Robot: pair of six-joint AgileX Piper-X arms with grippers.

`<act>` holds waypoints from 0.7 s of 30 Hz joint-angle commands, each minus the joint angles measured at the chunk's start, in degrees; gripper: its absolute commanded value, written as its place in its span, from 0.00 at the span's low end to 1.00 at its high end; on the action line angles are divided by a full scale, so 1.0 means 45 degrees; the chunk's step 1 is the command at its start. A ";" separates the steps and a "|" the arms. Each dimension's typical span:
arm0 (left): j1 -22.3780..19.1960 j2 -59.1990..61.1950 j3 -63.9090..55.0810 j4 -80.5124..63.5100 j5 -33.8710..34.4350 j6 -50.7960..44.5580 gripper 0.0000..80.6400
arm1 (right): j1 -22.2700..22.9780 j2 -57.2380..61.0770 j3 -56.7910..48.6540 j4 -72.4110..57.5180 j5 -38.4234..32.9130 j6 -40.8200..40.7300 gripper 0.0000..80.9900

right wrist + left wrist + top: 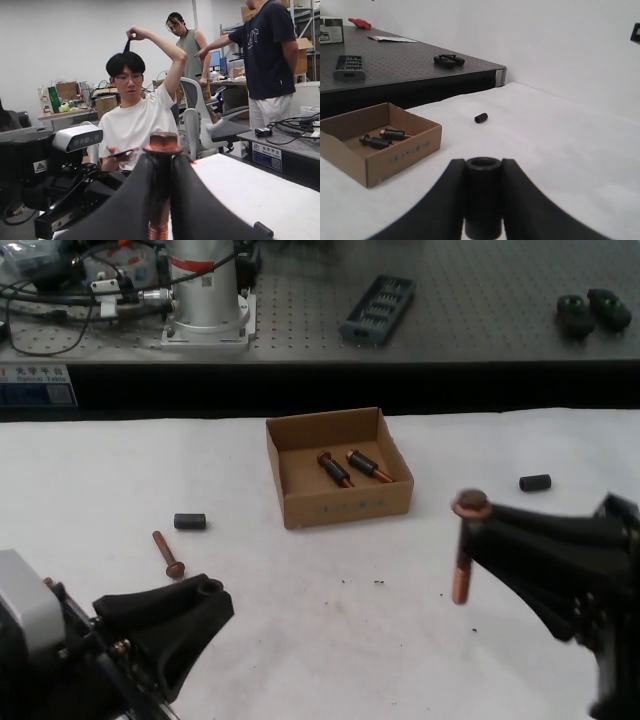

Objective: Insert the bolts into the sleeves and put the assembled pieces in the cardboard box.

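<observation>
From above, 2 assembled pieces already lie in the cardboard box, so the job looks to be on its 3rd pairing, at the stage of mating bolt and sleeve in the air. The right hand hangs over the white surface, nearer than the box and to its right, pinching a copper bolt just under the head, shank pointing down. The left hand sits low at the near left corner, well apart from the right one. A loose bolt and a loose sleeve lie just beyond it, and another spare sleeve lies to the right of the box. From the left wrist, the fingers are pressed onto a black sleeve, upright, its open bore facing up, with the box ahead. From the right wrist, the fingers clamp the bolt's shank with the head standing above them. To my eye the next move calls for bringing the 2 hands together and lining the bolt's tip squarely over that bore, since any tilt could jam it at the rim.
</observation>
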 commanded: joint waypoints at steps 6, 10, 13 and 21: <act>-0.0383 0.3001 -0.0192 -0.4051 0.1407 -0.0741 0.01 | 0.0045 -0.0034 -0.0687 0.1787 0.0682 -0.1875 0.08; -0.0888 0.4318 -0.0554 -0.5038 0.1825 -0.1067 0.01 | 0.0045 0.0073 -0.0687 0.1561 0.0668 -0.1874 0.08; -0.1258 0.5186 -0.0952 -0.5362 0.2484 -0.1495 0.01 | 0.0157 0.0684 -0.0687 0.0923 0.0288 -0.1874 0.08; -0.1816 0.6533 -0.1158 -0.6580 0.2546 -0.1894 0.01 | 0.0726 0.3225 -0.0687 -0.1577 -0.0188 -0.1789 0.08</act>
